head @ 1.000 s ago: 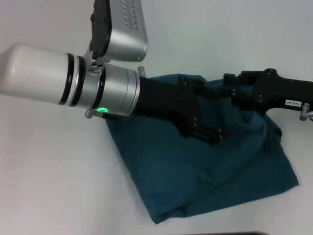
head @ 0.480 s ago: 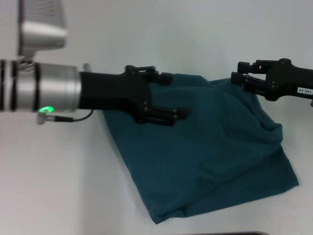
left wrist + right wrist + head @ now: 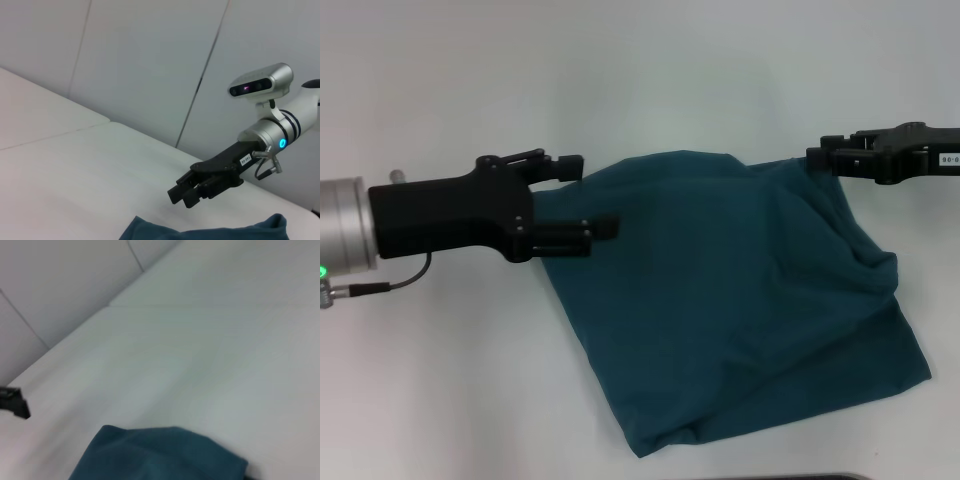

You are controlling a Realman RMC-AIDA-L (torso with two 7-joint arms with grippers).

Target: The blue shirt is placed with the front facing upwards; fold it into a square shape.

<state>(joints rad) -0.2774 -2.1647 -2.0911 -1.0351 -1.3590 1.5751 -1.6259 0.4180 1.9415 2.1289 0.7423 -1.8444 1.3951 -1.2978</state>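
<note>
Item: blue shirt, folded to a rough, wrinkled quadrilateral, plain side up, on the white worktop, centre to lower right of the head view.

My left gripper sits at centre left, fingers spread, over the shirt's left edge, pinching nothing. My right gripper sits at upper right beside the shirt's upper right corner; its fingers are partly open.

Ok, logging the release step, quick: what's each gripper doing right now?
Left gripper: open, holding nothing, at the blue shirt's left edge.
Right gripper: partly open, empty, at the shirt's far right corner.
</note>
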